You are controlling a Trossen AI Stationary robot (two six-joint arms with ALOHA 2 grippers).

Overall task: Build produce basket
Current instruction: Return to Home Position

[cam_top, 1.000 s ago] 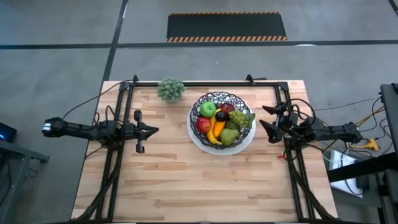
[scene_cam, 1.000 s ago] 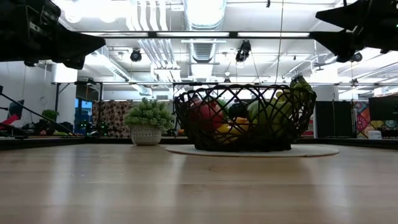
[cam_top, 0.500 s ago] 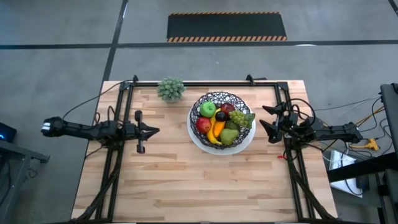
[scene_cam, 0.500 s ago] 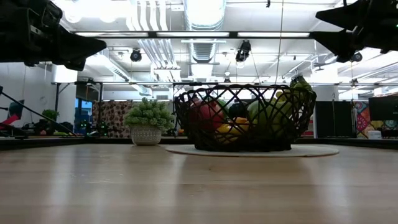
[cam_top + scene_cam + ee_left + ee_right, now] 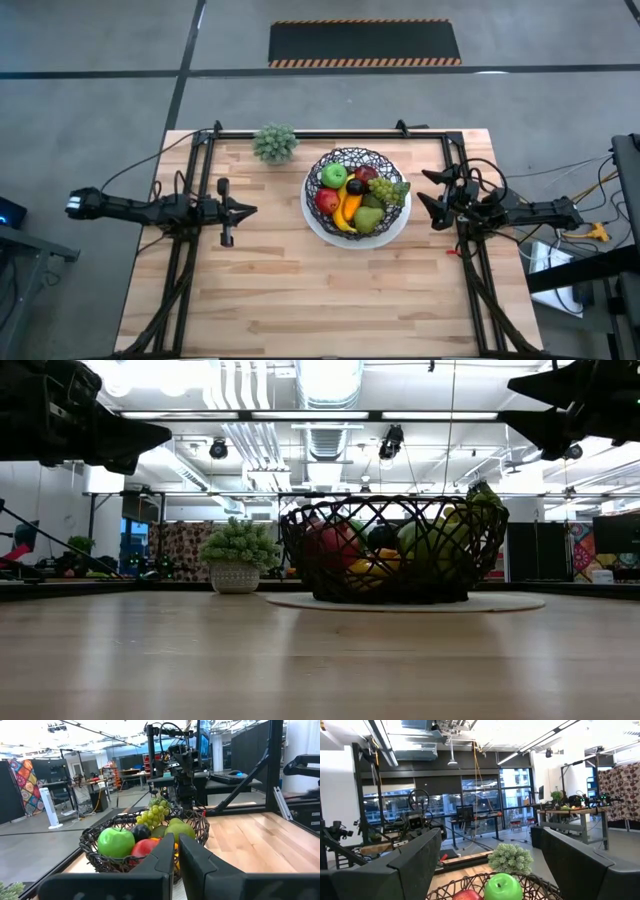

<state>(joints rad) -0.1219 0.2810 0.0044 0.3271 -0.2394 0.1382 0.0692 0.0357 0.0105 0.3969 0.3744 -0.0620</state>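
On the plank table point(image 5: 300, 290), the round basket point(image 5: 352, 156) of thin crisscrossed black wire sits on a smooth white plate point(image 5: 312, 224), heaped with glossy produce point(image 5: 345, 196). The left gripper point(image 5: 247, 210) is pinched together, empty; the right gripper point(image 5: 423, 187) is spread wide.

Robotics lab or workshop, exposed ceiling ducts point(image 5: 325, 380), strip lights overhead, grey concrete floor point(image 5: 90, 60), hazard-striped mat point(image 5: 365, 43), cluttered workbenches point(image 5: 570, 810) beyond, butcher-block table point(image 5: 300, 290)

Left gripper point(image 5: 176, 840), jaws together, facing basket point(image 5: 94, 860) of produce point(image 5: 116, 842).
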